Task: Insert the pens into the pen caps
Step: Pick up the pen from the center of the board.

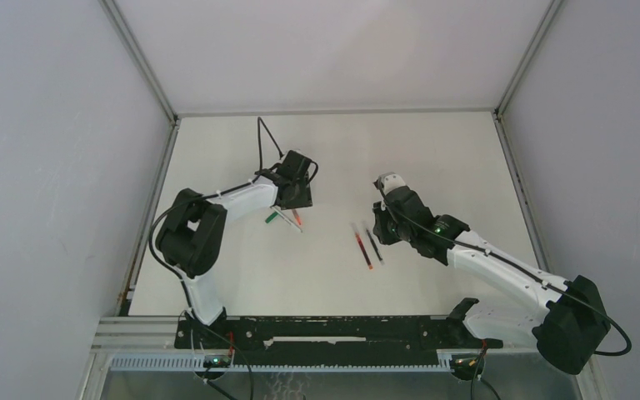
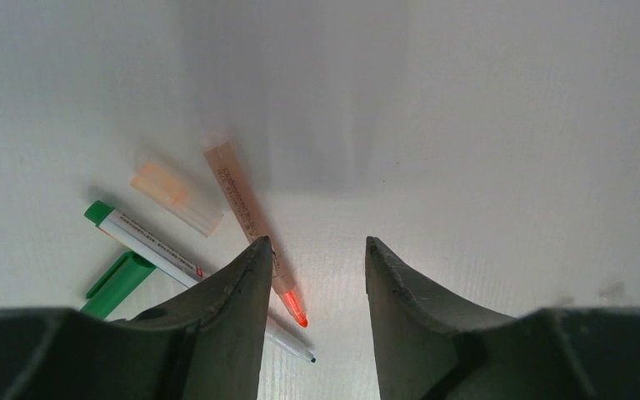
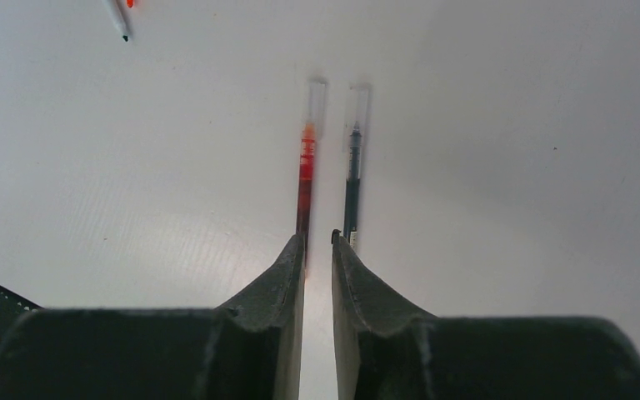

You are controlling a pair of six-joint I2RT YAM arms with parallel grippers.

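Left hand [image 2: 317, 243]: spread, empty, over red pen [image 2: 242, 200]; centre barrel in the gap before closing (pale cap [image 2: 175, 198] lies beside). Right hand [image 3: 317, 237]: narrowly parted, empty.

Your top camera sits high behind the arms [image 1: 500, 267] and looks down on the whole flat white table [image 1: 433, 167]. Each wrist camera rides low and close, looking out past its own dark fingers [image 2: 233, 300]. Left wrist and top both see the white pen with a green end [image 2: 150, 243]. Right wrist and top both see the thin red pen [image 3: 304, 179] beside the thin black pen [image 3: 352, 179]
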